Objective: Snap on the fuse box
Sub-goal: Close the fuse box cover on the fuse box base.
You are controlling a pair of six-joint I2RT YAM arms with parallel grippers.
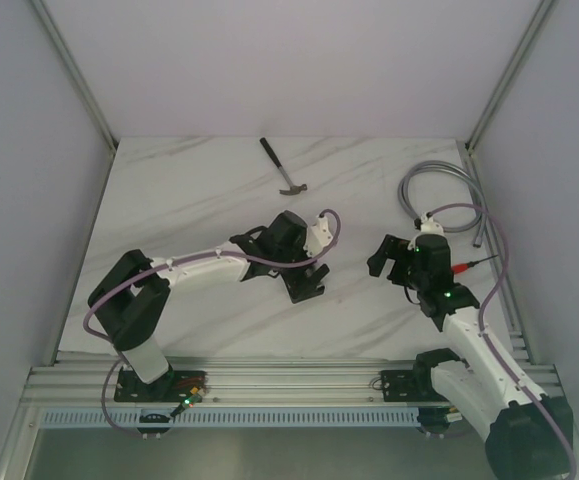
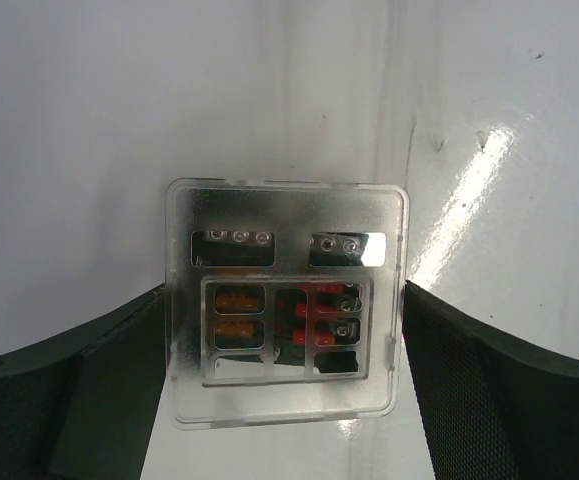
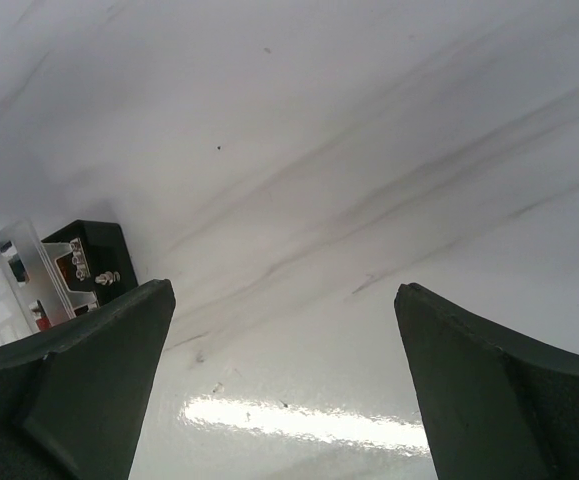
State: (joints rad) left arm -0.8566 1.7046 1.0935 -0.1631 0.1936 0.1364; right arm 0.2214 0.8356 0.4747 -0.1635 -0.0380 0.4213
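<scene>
The fuse box (image 2: 299, 322) is black, and its red and orange fuses show through the clear cover (image 2: 284, 205) lying over it. My left gripper (image 2: 285, 290) straddles it, jaws wide, with one fingertip against each side edge of the cover. From above, the box (image 1: 304, 285) lies on the table under the left gripper (image 1: 307, 272). My right gripper (image 1: 394, 262) hangs open to the right of the box, apart from it. In the right wrist view the right gripper (image 3: 284, 290) holds nothing, and the box (image 3: 94, 255) and cover (image 3: 9, 275) show at the left edge.
A hammer (image 1: 284, 168) lies at the back of the marble table (image 1: 189, 190). A coiled grey cable (image 1: 439, 190) sits at the back right, with a red-handled screwdriver beside the right arm. Metal frame posts border the table on both sides.
</scene>
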